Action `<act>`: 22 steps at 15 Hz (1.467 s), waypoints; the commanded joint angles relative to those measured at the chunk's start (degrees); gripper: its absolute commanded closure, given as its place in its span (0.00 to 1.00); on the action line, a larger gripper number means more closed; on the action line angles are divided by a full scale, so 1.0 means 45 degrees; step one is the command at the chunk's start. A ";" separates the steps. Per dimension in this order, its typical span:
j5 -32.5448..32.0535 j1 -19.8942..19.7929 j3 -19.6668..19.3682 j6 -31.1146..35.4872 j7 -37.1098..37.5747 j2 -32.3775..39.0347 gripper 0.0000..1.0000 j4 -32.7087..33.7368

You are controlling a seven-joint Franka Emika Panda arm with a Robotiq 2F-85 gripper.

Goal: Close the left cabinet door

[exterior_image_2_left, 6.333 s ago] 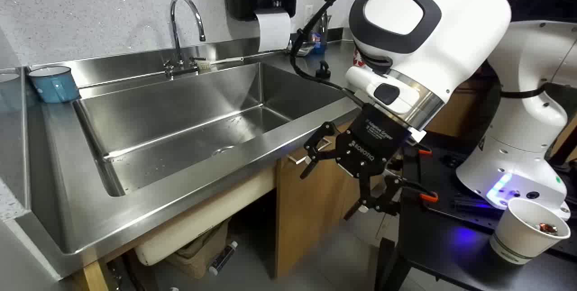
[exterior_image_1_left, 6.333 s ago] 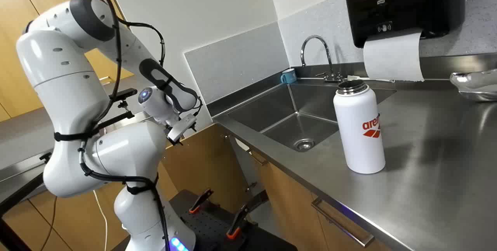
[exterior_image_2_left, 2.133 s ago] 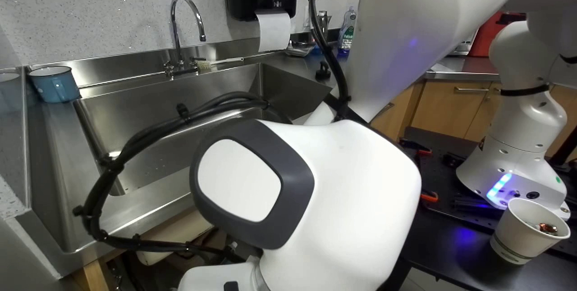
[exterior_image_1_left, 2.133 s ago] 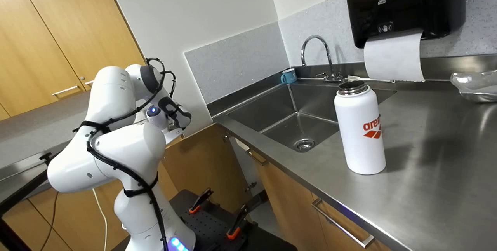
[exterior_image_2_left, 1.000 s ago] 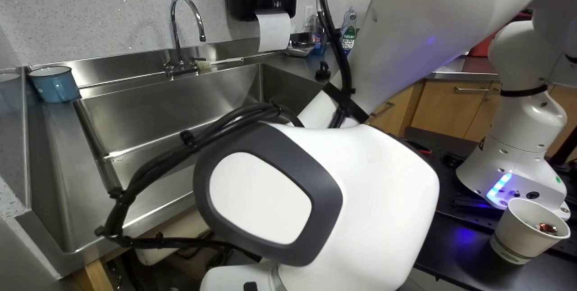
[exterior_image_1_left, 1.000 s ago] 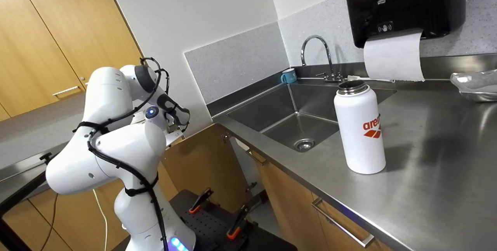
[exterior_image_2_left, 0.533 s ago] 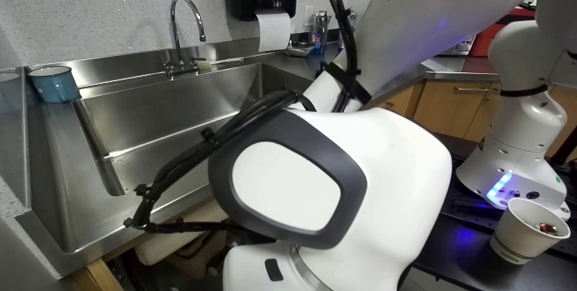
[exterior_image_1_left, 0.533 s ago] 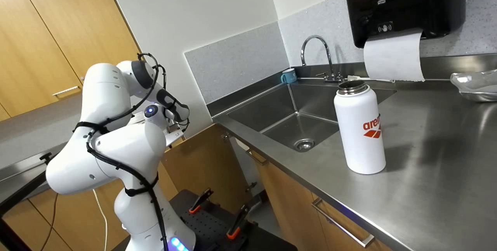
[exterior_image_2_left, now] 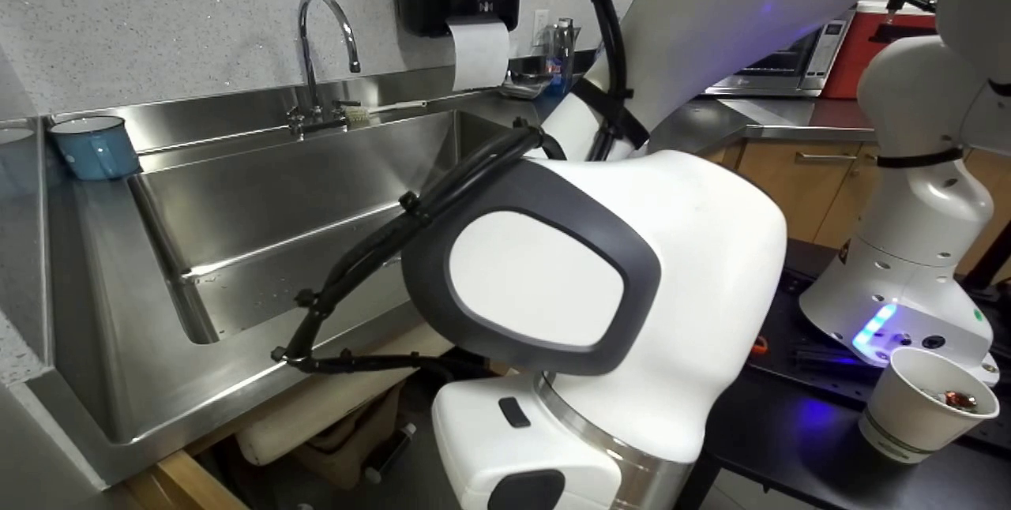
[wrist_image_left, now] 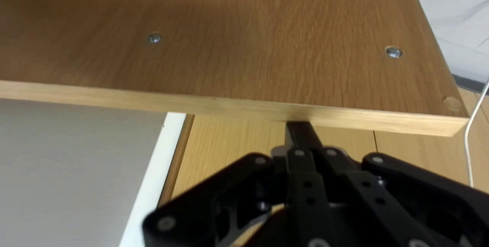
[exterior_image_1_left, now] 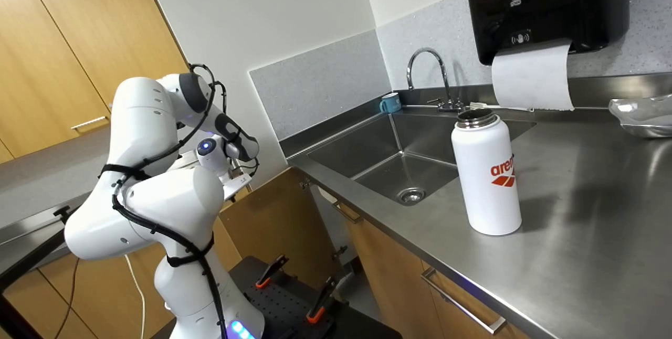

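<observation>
The left cabinet door (exterior_image_1_left: 278, 223) is standing wide open below the sink (exterior_image_1_left: 430, 173), with the robot's gripper (wrist_image_left: 301, 130) poised right at its top edge (wrist_image_left: 229, 107). The two fingers (wrist_image_left: 301, 140) are lying together, gripping nothing; whether their tip is actually bearing on the wood or only sitting just beside it, I am not able to tell. They are apparently sitting past the edge on the door's outer side, presumably so that a push from there will be sending the panel home, with the paired fingers serving as one blunt prod. Nearer on the left, the white arm (exterior_image_1_left: 181, 197) is standing sharply bent at the elbow, likely because its black stand (exterior_image_2_left: 798, 439) is sitting so near the door.

The door itself is showing its inner face (wrist_image_left: 267, 40): brown, straight-grained wood, a paler strip along the edge, two bright screw heads (wrist_image_left: 393, 52) and what is looking like a round pad (wrist_image_left: 452, 103) near the corner. Metal hinges (exterior_image_1_left: 304, 185) are showing along its right side, and in my judgement most of the swing is remaining to be done. Farther right, a white bottle (exterior_image_1_left: 488, 176) is standing upright on the steel counter (exterior_image_1_left: 588, 223), well apart from the door.
</observation>
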 commanded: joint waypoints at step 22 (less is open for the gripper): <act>-0.1296 0.6930 -1.0664 0.0308 0.1387 -0.0480 1.00 -0.5244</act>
